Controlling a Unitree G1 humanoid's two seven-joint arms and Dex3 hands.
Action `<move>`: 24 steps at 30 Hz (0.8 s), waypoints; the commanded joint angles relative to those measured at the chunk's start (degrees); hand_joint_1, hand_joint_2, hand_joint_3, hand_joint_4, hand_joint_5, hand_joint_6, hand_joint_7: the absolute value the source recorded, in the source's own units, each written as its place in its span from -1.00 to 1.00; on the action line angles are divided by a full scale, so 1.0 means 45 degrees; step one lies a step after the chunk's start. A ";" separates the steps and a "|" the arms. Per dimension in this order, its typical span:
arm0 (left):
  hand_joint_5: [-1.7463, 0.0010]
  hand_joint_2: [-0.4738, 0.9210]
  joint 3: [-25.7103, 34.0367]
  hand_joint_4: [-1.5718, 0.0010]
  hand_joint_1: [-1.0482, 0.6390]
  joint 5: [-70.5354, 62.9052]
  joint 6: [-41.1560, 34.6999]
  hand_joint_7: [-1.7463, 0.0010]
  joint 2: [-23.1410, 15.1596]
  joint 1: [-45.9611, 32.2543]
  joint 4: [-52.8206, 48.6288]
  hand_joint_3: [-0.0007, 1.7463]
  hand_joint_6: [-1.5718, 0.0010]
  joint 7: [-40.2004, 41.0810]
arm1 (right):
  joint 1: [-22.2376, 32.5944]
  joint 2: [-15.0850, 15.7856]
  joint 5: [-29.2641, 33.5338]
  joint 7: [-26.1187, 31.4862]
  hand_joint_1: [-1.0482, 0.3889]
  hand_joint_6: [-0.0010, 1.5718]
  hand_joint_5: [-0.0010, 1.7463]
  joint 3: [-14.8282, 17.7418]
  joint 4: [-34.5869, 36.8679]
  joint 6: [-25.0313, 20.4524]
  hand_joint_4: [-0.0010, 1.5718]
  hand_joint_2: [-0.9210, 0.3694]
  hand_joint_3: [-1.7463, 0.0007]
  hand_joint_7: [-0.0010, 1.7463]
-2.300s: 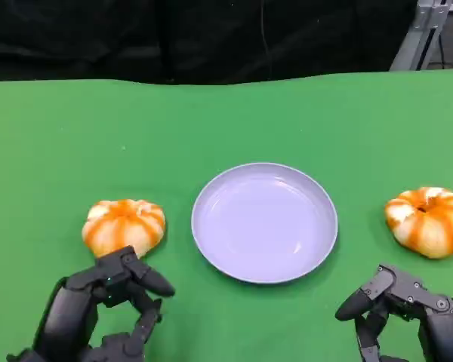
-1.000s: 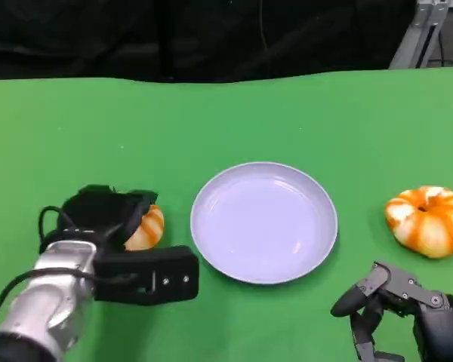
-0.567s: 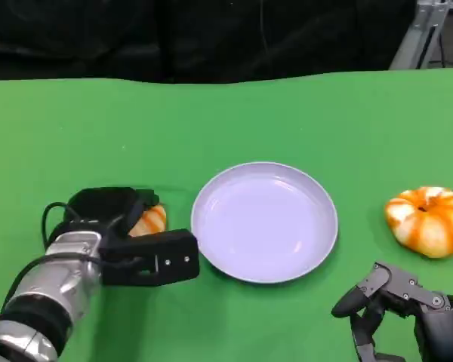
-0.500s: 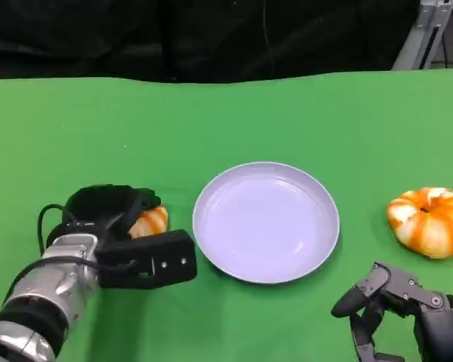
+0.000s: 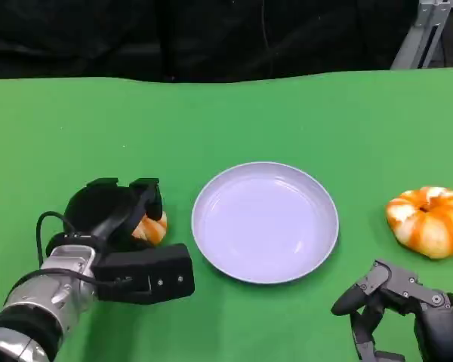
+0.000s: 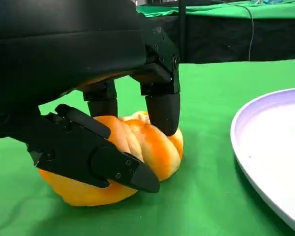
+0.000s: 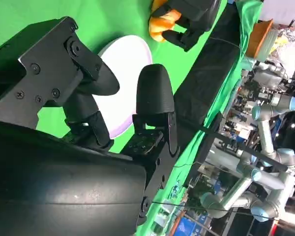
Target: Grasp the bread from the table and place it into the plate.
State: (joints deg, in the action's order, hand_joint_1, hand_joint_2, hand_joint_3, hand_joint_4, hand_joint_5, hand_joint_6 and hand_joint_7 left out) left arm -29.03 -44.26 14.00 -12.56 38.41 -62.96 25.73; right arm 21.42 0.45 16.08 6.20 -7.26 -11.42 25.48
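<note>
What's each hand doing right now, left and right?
Left hand: fingers closed around the bread on the table, gripping it.
Right hand: holds nothing, fingers apart, low near the table edge.

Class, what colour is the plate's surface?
The plate is pale lavender, clearest in the head view.

green table cloth (image 5: 234, 113) | black backdrop (image 5: 174, 34) behind | grey metal stand (image 5: 430, 26) far right corner

Bare green table (image 5: 174, 128) between left bread (image 5: 149, 226) and plate (image 5: 211, 197), nothing blocking
</note>
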 commanded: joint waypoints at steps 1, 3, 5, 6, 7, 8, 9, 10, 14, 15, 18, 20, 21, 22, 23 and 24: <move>-1.00 1.00 -0.0058 0.02 0.00 0.0122 0.0075 -1.00 -0.0210 -0.0113 -0.0118 -0.96 0.33 0.0122 | 0.0009 0.0096 -0.0061 0.0083 0.59 0.00 0.94 0.0115 -0.0030 0.0066 0.04 -0.09 -0.52 0.47; -1.00 1.00 -0.0065 0.02 0.00 0.0127 0.0077 -1.00 -0.0210 -0.0110 -0.0123 -0.96 0.33 0.0126 | 0.0009 0.0096 -0.0061 0.0083 0.59 0.00 0.94 0.0115 -0.0030 0.0066 0.04 -0.09 -0.52 0.47; -1.00 1.00 -0.0067 0.02 0.00 0.0129 0.0078 -1.00 -0.0210 -0.0109 -0.0126 -0.96 0.33 0.0128 | 0.0009 0.0096 -0.0061 0.0083 0.59 0.00 0.94 0.0115 -0.0030 0.0066 0.04 -0.09 -0.52 0.47; -1.00 1.00 0.0259 -0.02 0.02 0.0104 0.0755 -1.00 -0.0481 -0.0284 0.1574 -0.93 0.30 0.1148 | -0.0023 0.0073 -0.0026 0.0103 0.59 0.00 0.94 0.0101 0.0003 0.0035 0.04 -0.10 -0.52 0.47; -1.00 0.72 0.0512 -0.09 0.06 0.0080 0.1247 -0.97 -0.0689 -0.0439 0.2897 -0.43 0.20 0.1899 | -0.0047 0.0056 0.0001 0.0118 0.60 0.00 0.95 0.0089 0.0028 0.0012 0.04 -0.09 -0.53 0.47; -1.00 0.42 0.0691 -0.13 0.09 0.0062 0.1533 -0.95 -0.0792 -0.0559 0.4018 0.05 0.16 0.2282 | -0.0060 0.0036 0.0019 0.0138 0.60 0.00 0.95 0.0074 0.0046 0.0005 0.04 -0.09 -0.53 0.47; -1.00 0.19 0.0795 -0.16 0.08 0.0031 0.1675 -0.95 -0.0819 -0.0649 0.4735 0.35 0.13 0.2451 | -0.0072 0.0024 0.0041 0.0162 0.61 0.00 0.95 0.0067 0.0068 0.0018 0.04 -0.09 -0.54 0.47; -1.00 0.11 0.0820 -0.17 0.08 0.0026 0.1619 -0.95 -0.0782 -0.0709 0.5063 0.46 0.12 0.2291 | -0.0078 0.0016 0.0069 0.0177 0.61 0.00 0.96 0.0056 0.0067 0.0005 0.04 -0.08 -0.54 0.47; -1.00 0.04 0.0893 -0.18 0.08 0.0107 0.1611 -0.87 -0.0540 -0.0962 0.5989 0.59 0.07 0.1852 | -0.0134 0.0016 0.0104 0.0220 0.58 0.00 0.96 0.0056 0.0178 0.0078 0.04 -0.08 -0.54 0.47; -1.00 0.01 0.0904 -0.19 0.09 0.0124 0.1641 -0.86 -0.0500 -0.1003 0.6128 0.63 0.05 0.1806 | -0.0134 0.0004 0.0112 0.0227 0.59 0.00 0.95 0.0035 0.0182 0.0083 0.04 -0.08 -0.53 0.47; -1.00 -0.01 0.0961 -0.20 0.10 0.0122 0.1656 -0.86 -0.0447 -0.1073 0.6323 0.66 0.03 0.1696 | -0.0133 -0.0016 0.0126 0.0234 0.59 0.00 0.94 0.0007 0.0183 0.0088 0.04 -0.08 -0.53 0.46; -1.00 0.00 0.0829 -0.21 0.07 0.0042 0.1791 -0.87 -0.0264 -0.1052 0.6396 0.69 0.03 0.1678 | -0.0114 -0.0019 0.0074 0.0193 0.59 0.00 0.94 0.0001 0.0154 0.0053 0.04 -0.09 -0.53 0.46; -1.00 -0.01 0.0764 -0.20 0.08 0.0009 0.1849 -0.91 -0.0195 -0.1044 0.6433 0.71 0.05 0.1650 | -0.0109 -0.0015 0.0047 0.0177 0.59 0.00 0.95 0.0004 0.0150 0.0047 0.04 -0.09 -0.53 0.46; -1.00 -0.02 0.0670 -0.20 0.08 -0.0024 0.1918 -0.92 -0.0078 -0.1013 0.6449 0.71 0.06 0.1602 | -0.0109 -0.0001 0.0049 0.0180 0.59 0.00 0.95 0.0017 0.0168 0.0068 0.03 -0.09 -0.53 0.46; -1.00 -0.01 0.0621 -0.20 0.08 -0.0042 0.1958 -0.92 -0.0009 -0.0994 0.6454 0.72 0.06 0.1564 | -0.0111 0.0009 0.0056 0.0187 0.59 0.00 0.95 0.0027 0.0184 0.0087 0.03 -0.09 -0.53 0.46; -1.00 -0.01 0.0602 -0.20 0.09 -0.0055 0.1982 -0.93 0.0034 -0.0982 0.6449 0.72 0.07 0.1545 | -0.0113 0.0015 0.0065 0.0194 0.60 0.00 0.95 0.0032 0.0194 0.0099 0.03 -0.09 -0.53 0.46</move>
State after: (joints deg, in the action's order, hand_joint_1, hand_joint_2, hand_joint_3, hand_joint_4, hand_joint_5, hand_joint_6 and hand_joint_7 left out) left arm -25.75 -44.37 22.13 -12.77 33.77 -34.92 33.46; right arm 20.76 0.25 16.86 6.68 -7.40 -10.60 25.55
